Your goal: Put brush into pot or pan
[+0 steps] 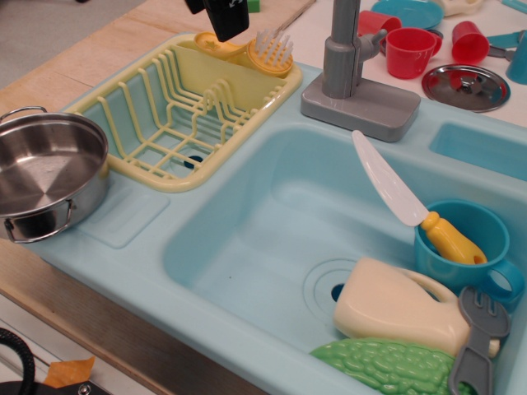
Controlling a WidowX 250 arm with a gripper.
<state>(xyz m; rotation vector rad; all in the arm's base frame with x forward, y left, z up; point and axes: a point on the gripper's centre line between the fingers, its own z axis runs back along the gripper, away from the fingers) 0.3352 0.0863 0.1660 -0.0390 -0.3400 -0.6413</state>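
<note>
The yellow-orange brush (262, 53) lies across the back compartment of the yellow dish rack (177, 123), white bristles up at the right. My gripper (211, 23) hangs at the top edge, right over the brush's handle end. Its black fingers (227, 20) stand a little apart and the nearer one hides the star end. I cannot see either finger pressing on the handle. The steel pot (86, 194) with loop handles stands empty at the left, on the sink's drainboard, well away from the gripper.
A grey faucet (350, 58) stands right of the rack. The blue sink basin (272, 239) holds a blue cup with a yellow-handled knife (395, 193), a cream bottle, a green vegetable and a grey fork. Red cups and a steel lid (465, 86) sit behind.
</note>
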